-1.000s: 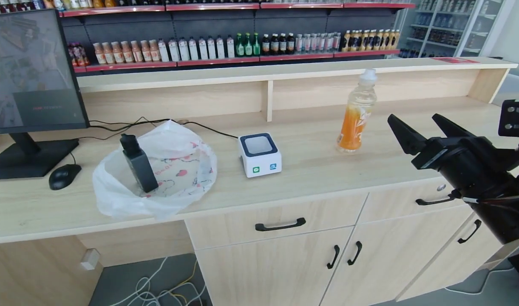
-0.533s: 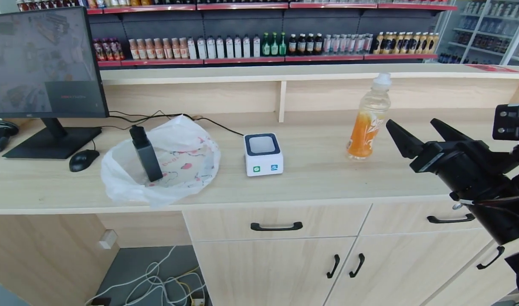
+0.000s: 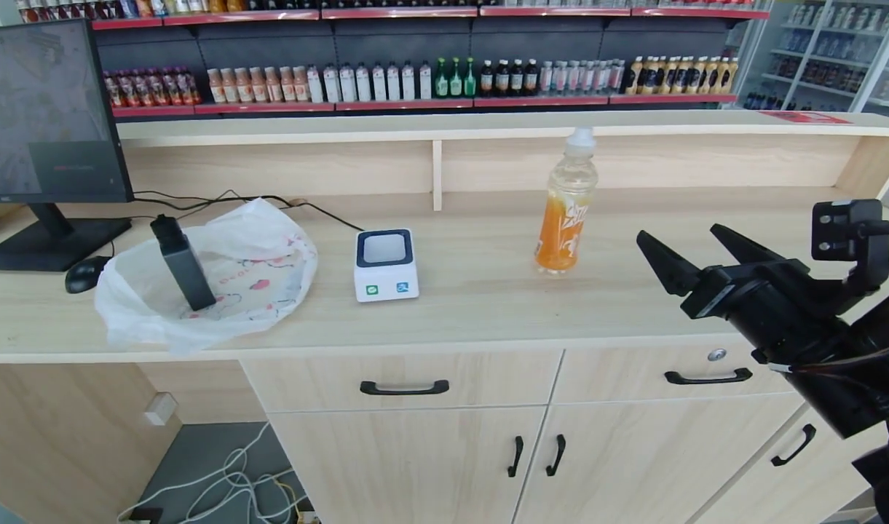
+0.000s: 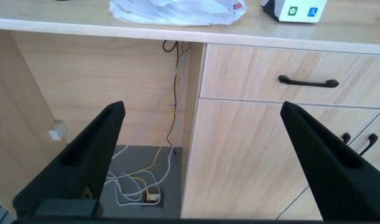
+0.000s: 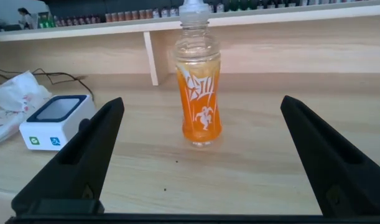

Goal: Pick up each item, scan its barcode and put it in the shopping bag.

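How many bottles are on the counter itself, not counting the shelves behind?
2. An orange drink bottle stands right of the scanner; a dark bottle stands in the shopping bag, left of it. The bag's folds might hide more.

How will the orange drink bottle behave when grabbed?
Probably tippy: the bottle stands tall on a narrow base. Likely fairly heavy for its size, being roughly two-thirds full. Its smooth plastic may slip, and the waisted middle looks the safer grip.
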Motion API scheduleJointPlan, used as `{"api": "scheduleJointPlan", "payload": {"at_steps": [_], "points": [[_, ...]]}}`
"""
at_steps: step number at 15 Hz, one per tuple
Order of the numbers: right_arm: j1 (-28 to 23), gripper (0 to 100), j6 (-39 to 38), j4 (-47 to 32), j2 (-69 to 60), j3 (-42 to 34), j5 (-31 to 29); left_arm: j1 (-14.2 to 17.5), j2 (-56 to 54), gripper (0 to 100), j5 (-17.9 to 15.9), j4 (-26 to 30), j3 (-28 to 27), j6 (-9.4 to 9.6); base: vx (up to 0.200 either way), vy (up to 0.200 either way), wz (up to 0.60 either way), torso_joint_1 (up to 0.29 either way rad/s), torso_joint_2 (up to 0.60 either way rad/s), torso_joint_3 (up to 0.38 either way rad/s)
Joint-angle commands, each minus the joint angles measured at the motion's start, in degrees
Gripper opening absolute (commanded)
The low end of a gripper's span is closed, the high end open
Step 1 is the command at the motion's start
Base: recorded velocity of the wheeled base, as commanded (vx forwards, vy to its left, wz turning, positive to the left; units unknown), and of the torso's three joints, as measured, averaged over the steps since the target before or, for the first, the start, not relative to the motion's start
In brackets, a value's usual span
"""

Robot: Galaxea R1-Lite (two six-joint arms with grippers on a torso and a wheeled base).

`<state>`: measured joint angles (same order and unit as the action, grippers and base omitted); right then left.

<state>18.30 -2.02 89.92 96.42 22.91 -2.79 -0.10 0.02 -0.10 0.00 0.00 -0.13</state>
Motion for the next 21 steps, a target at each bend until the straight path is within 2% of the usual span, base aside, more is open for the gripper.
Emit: {"api": "scheduleJointPlan", "payload": {"at_steps": [1,6,11,14,21], "points": [[0.77,100,0.0,0.08,0.79,-0.05,-0.02,0.01,-0.02,100,0.01,0.0,0.0,-0.04,0.2,0.0,0.0,0.002,0.0,0.002],[1.92,100,0.0,0.08,1.23,-0.14,-0.02,0.01,-0.02,100,0.01,-0.09,0.0,-0.04,0.2,0.0,0.0,-0.004,0.0,0.005],[2.62,100,0.0,0.08,0.97,-1.2,-0.02,0.01,-0.02,100,0.01,-0.09,0.0,-0.04,0.0,0.0,0.0,0.0,0.0,0.0],[2.62,100,0.09,0.08,1.23,-1.11,-0.02,0.01,-0.02,100,0.01,-0.09,0.0,0.05,0.0,0.0,0.6,-0.012,0.0,0.006],[0.86,100,0.09,0.08,3.69,-1.2,-0.02,0.01,-0.02,100,0.01,-0.09,0.0,0.05,0.0,0.0,0.0,0.0,0.0,0.0]]}}
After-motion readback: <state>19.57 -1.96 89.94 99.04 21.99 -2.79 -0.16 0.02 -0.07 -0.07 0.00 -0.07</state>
